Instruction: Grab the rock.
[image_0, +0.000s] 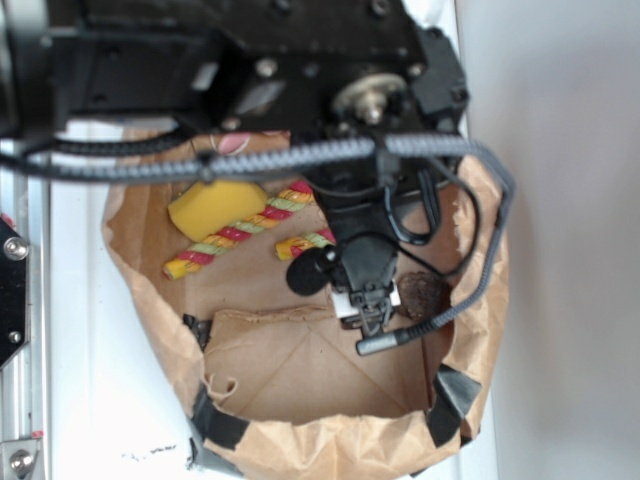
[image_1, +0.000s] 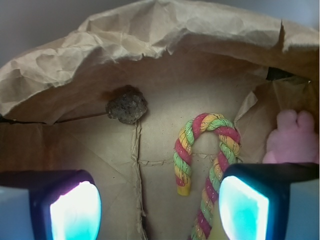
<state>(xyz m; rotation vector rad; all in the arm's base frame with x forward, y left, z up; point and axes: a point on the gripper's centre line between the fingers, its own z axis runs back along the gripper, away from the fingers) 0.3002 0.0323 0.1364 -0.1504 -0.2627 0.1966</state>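
Exterior view, left to right. A white table surface (image_0: 90, 400) carries a brown paper bag (image_0: 300, 370) with its sides rolled down into a low wall, taped with black strips at the near corners. Inside the bag, at the far left, lies a yellow sponge (image_0: 212, 207). A rope toy (image_0: 240, 230) striped red, yellow and green runs diagonally just beside the sponge, and its hooked end continues toward the bag's centre. The arm descends from the top of the frame, with a braided cable (image_0: 300, 155) crossing in front of it. The gripper (image_0: 368, 312) hangs over the bag floor, right of centre. The rock (image_0: 424, 294), a dark brown bumpy lump, sits on the bag floor just right of the gripper, near the bag's right wall.

Wrist view, left to right. The left finger pad (image_1: 75, 210) occupies the lower left corner. The rock (image_1: 126, 106) rests against the crumpled bag wall, upper left of centre, apart from both pads. The rope toy (image_1: 205, 150) curves as a hook at centre right. The right finger pad (image_1: 243, 207) overlaps its lower part. A pink soft object (image_1: 292, 135) appears at the right edge. The jaws stand wide apart, holding nothing.
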